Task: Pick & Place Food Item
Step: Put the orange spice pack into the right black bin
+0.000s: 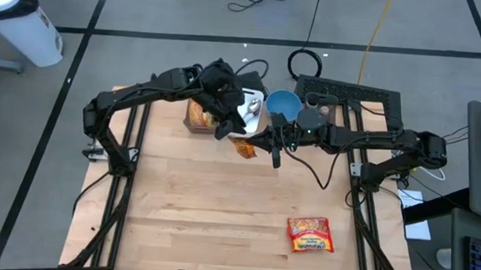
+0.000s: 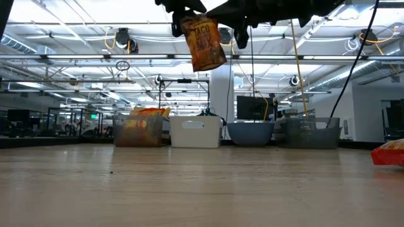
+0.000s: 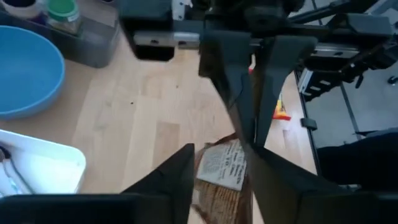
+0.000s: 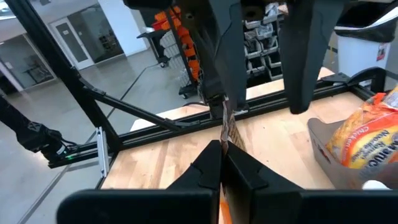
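An orange taco-mix packet (image 2: 203, 43) hangs high above the table's far middle. My right gripper (image 4: 222, 152) reaches in from the table's right and is shut on it. My left gripper (image 3: 219, 155) comes from the table's left and is open. Its fingers stand on either side of the packet (image 3: 225, 167); I cannot tell whether one still touches it. In the high view the packet (image 1: 245, 147) shows between the two grippers, just in front of the white bin (image 1: 261, 133). My right gripper pinches the packet's side edge (image 3: 244, 142) between its two shut fingers. The fingers lie level, coming from the table's right. The packet is lifted clear of the table and hangs tilted, seen edge-on (image 4: 227, 127) past the fingertips.
Along the far edge stand a bin holding a noodle packet (image 1: 198, 116), the white bin, a blue bowl (image 1: 283, 102) and a dark basket (image 1: 352, 96). A red noodle packet (image 1: 310, 236) lies flat near the front right. Bare wood lies between the bins and the front edge.
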### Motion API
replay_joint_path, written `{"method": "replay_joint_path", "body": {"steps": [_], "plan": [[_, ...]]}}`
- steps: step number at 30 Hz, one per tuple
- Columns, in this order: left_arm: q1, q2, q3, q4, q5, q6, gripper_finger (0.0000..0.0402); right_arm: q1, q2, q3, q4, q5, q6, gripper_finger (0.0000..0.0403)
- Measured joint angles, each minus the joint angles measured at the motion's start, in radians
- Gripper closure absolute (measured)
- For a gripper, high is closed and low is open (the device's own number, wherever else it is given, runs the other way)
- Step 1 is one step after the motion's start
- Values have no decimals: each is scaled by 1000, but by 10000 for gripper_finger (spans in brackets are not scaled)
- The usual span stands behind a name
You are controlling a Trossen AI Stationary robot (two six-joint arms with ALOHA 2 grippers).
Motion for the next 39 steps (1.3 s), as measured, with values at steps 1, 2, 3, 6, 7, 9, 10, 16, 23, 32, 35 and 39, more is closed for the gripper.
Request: {"method": "replay_joint_path", "body": {"steps": [1,2,3,6,7,9,10,16,23,32,35,39], "plan": [[6,-1,0,-2,0,2,245,-4,-5,0,-4,0,0,403],[13,-2,0,-5,3,3,237,-9,-8,-1,0,0,-1,403],[19,-5,0,-7,11,3,230,-16,-13,0,3,1,-2,403],[41,-19,0,-9,46,1,214,-41,-48,-1,-35,2,-7,403],[50,-26,0,-12,58,-1,211,-50,-59,-1,-40,3,-12,403],[64,-39,0,-30,77,0,207,-68,-93,-1,-93,4,-23,403],[68,-43,0,-36,78,0,207,-76,-105,-1,-110,10,-30,403],[108,-90,0,-147,73,46,217,-110,-220,0,-257,147,-104,403],[120,-119,0,-170,77,48,230,-139,-357,0,-384,314,-172,403],[86,-121,-3,-188,138,46,231,-170,-570,-125,-460,492,-148,403],[70,-121,-12,-190,137,47,231,-171,-652,-191,-463,547,-119,403],[51,-121,-13,-189,137,46,231,-170,-750,-257,-502,628,-90,403]]}}
